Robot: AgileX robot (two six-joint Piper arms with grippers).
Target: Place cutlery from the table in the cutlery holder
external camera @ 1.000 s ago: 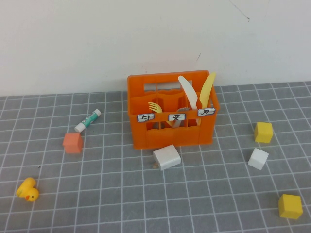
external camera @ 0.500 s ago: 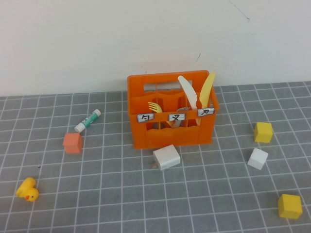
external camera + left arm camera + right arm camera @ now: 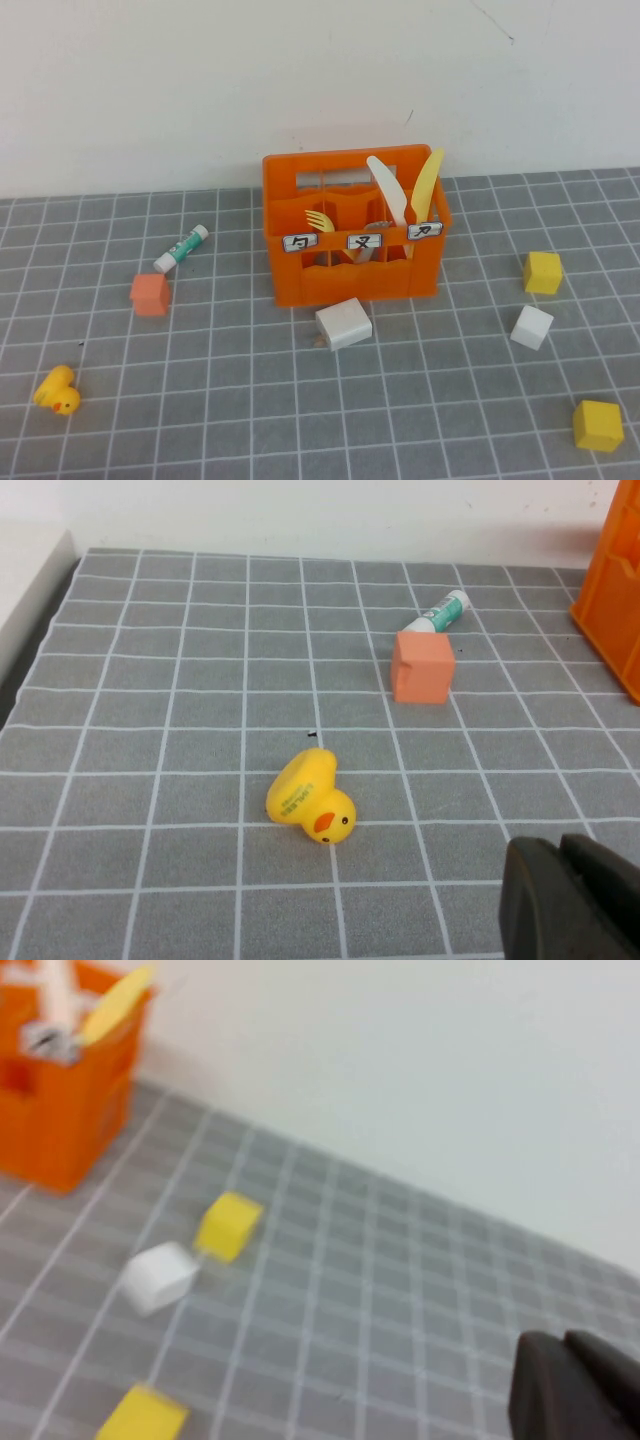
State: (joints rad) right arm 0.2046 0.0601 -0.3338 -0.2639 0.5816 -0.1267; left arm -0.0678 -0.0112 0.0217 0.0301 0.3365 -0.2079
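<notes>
Both forks [image 3: 320,219] stood in the orange cutlery holder [image 3: 352,280] at frame centre; left hand [image 3: 570,900] parked and right hand [image 3: 575,1390] moving, far apart

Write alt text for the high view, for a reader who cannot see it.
An orange holder stands mid-table with a yellow fork, white knife and yellow knife upright inside; no cutlery lies outside it. Blocks, a tube and a toy duck lie scattered around. Neither the left gripper nor the right gripper appears.
</notes>
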